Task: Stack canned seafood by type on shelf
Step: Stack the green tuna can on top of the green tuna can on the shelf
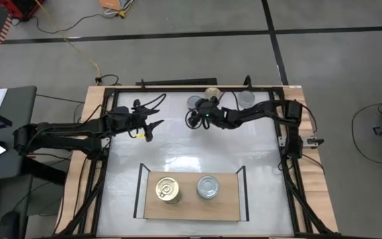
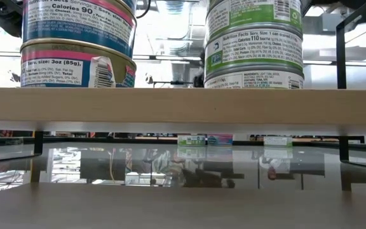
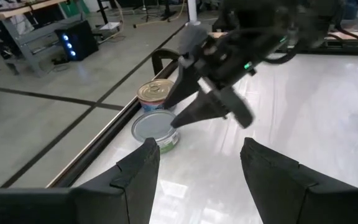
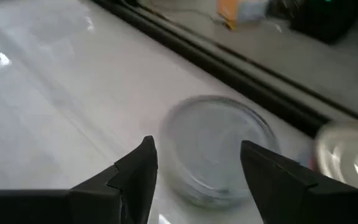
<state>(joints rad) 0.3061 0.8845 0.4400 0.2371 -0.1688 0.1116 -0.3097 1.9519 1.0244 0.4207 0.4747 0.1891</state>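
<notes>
On the wooden shelf (image 1: 190,206) at the table's near edge stand a stack of gold-lidded cans (image 1: 168,191) and a stack of silver-lidded cans (image 1: 208,187); the low view shows these as a pink-and-blue stack (image 2: 78,41) and a green stack (image 2: 253,41). Three loose cans rest on their bases by the far edge: a silver one (image 1: 194,101), a gold one (image 1: 211,93) and another silver one (image 1: 245,99). My right gripper (image 1: 196,114) is open, its fingers still above and short of the near silver can (image 4: 219,146). My left gripper (image 1: 150,129) is open over bare table.
A black frame rail (image 1: 178,87) runs along the far edge just behind the loose cans. The shelf's black uprights (image 1: 138,189) stand at both of its ends. White tabletop (image 1: 197,149) lies bare between the arms and the shelf.
</notes>
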